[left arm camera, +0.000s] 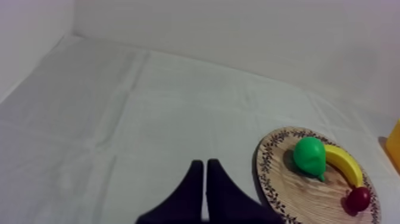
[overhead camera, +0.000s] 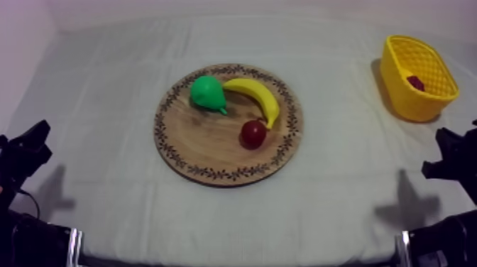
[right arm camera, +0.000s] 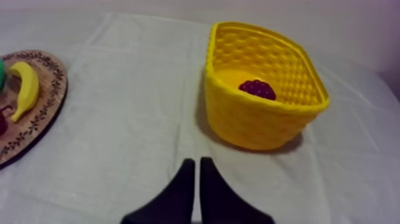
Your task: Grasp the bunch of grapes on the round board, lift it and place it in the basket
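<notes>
The fingers [left arm camera: 194, 187] of the left gripper [left arm camera: 205, 162] lie pressed together as a narrow wedge with nothing between them. They hover over the bare cloth [left arm camera: 119, 119], with the wooden board [left arm camera: 309, 196] off to one side. You'll find the right gripper [right arm camera: 194, 161] in the same state: its two black fingers are clenched on nothing, over the cloth in front of the yellow basket [right arm camera: 262, 128]. The bunch of grapes [right arm camera: 257, 89] lies inside that basket, low down toward the far wall, dark red against the yellow and apart from both grippers. From above, you can see the basket standing at the far right of the cloth, well apart from the board, which sits near the middle. Three pieces of fruit are on the board. A green pear [overhead camera: 206, 92] lies toward its far left part. A banana [overhead camera: 257, 96] curves away from just beside the pear toward the right rim. A small red fruit [overhead camera: 253, 133] sits nearer the board's middle, touching or all but touching the banana's lower end. In that same view from above, you'll see both arms low at their own sides, the left at the lower left edge and the right at the lower right. Each is well apart from the board, and the right one is nearer to the basket than to the fruit.
</notes>
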